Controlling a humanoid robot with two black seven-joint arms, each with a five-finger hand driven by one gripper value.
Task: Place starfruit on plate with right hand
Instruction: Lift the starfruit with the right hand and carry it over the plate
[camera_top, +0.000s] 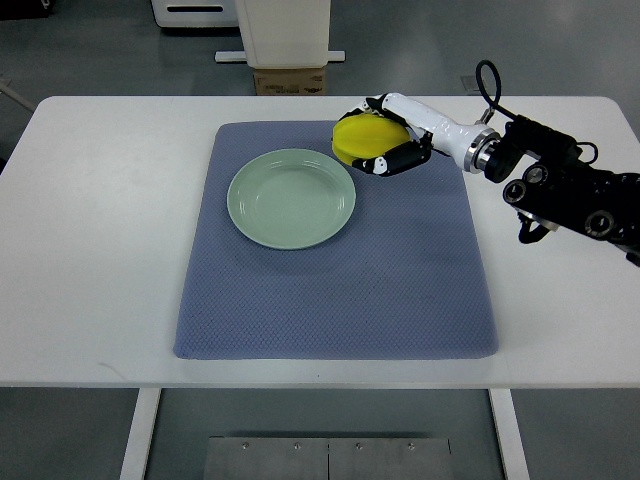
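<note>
Starfruit (362, 137) clamped in right hand (385, 140), fingers curled around yellow body, just beyond upper-right rim of green plate (291, 198) on blue mat (400, 280). Plate lies down-left of hand; short inward carry likely remains. Left hand absent from view.

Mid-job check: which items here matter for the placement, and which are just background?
Job items: yellow starfruit, held by the right hand; round pale green plate, nothing on it.

Background: blue-grey textured mat; white table; cardboard box beyond the table's far edge.
</note>
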